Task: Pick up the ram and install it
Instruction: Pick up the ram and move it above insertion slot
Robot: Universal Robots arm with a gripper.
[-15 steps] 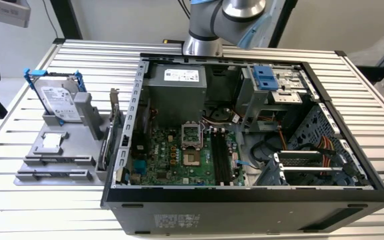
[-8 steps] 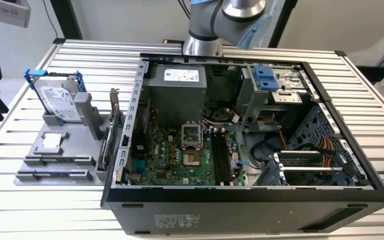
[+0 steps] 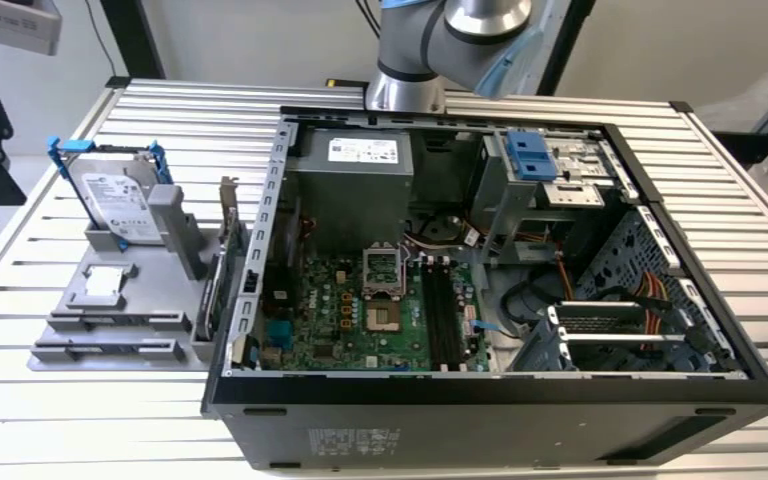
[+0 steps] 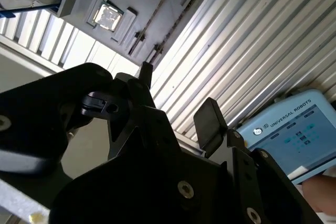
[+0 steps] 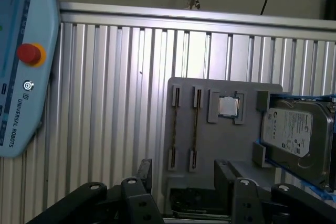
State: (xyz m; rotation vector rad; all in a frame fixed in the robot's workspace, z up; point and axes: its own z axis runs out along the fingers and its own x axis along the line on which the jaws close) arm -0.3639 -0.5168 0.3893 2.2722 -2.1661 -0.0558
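Hovering, tool spread and empty, ram edge-up in tray just beyond it. Likely light, stiff, fragile: pinch flat faces mid-length, off the contacts.

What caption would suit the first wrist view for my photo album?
Open end effector faces a gray tray holding ram sticks, a chip and a hard drive.

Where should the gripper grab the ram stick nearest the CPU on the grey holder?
Grip the ram stick at the middle of its long upper edge, pinching its two flat faces and coming straight down from above. It stands on edge in the grey holder beside the CPU. Slotted posts hold both ends, so probably only the midspan is free.
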